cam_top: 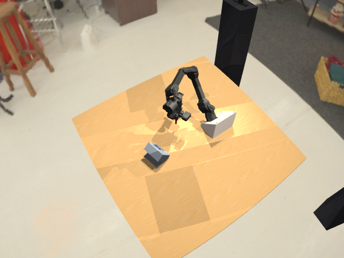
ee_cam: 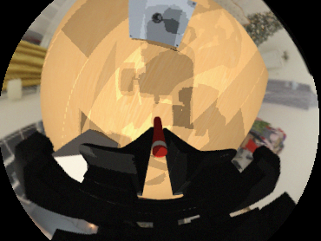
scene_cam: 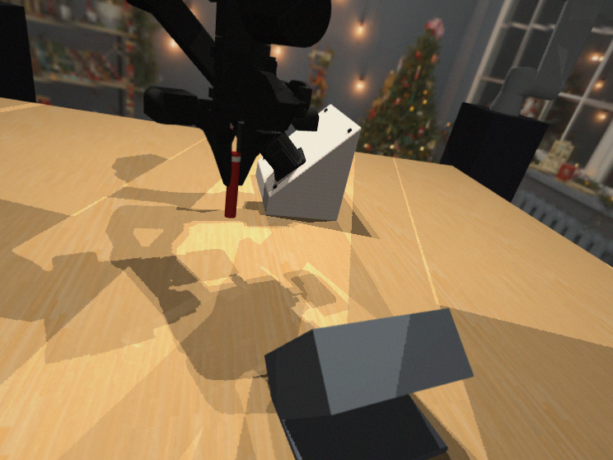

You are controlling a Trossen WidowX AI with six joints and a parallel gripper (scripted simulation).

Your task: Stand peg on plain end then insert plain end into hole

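Clearly, the gripper (cam_top: 176, 119) (scene_cam: 233, 184) (ee_cam: 159, 130) pinches the red peg (cam_top: 175, 121) (scene_cam: 231, 200) (ee_cam: 158, 130) near its banded end, plain end down, probably so that end can meet the table (cam_top: 183, 222) (scene_cam: 124, 396) (ee_cam: 100, 87) or hole (contact cannot be confirmed). In the top view, the sloped grey block (cam_top: 157, 152) (scene_cam: 366, 363) (ee_cam: 143, 26), its face holed, sits near left; the white wedge (cam_top: 222, 125) (scene_cam: 311, 183) (ee_cam: 71, 168) stands right, beneath the arm's base, outside the apparent path.

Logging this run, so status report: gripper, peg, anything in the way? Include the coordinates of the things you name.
Gripper (cam_top: 176, 119) (scene_cam: 233, 183) (ee_cam: 159, 130) shut on peg (cam_top: 175, 121) (scene_cam: 231, 200) (ee_cam: 158, 130). Peg near upright, white band uppermost. Nothing seen between peg and sloped panel (cam_top: 151, 148) (scene_cam: 366, 363) (ee_cam: 143, 28).
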